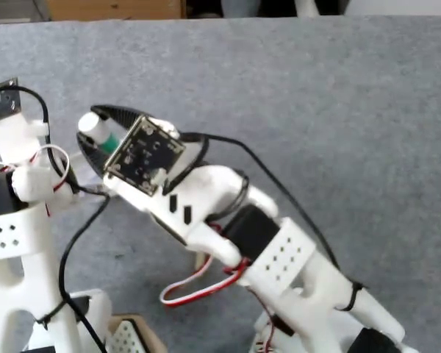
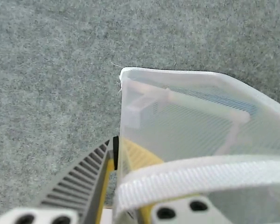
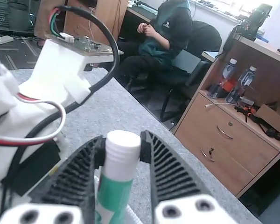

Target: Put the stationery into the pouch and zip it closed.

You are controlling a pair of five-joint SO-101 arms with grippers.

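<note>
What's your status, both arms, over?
Left gripper shut on pouch. Right gripper shut on glue stick. No obstruction visible.

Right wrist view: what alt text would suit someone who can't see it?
A black ribbed pincer grips a white-capped green glue stick over a grey table. The other arm, white, sits beside it, an office behind.

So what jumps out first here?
The white-capped green glue stick, clamped between the right arm's fingers over the grey table. Then the translucent mesh pouch, pinched at its edge by the left arm's fingers.
</note>
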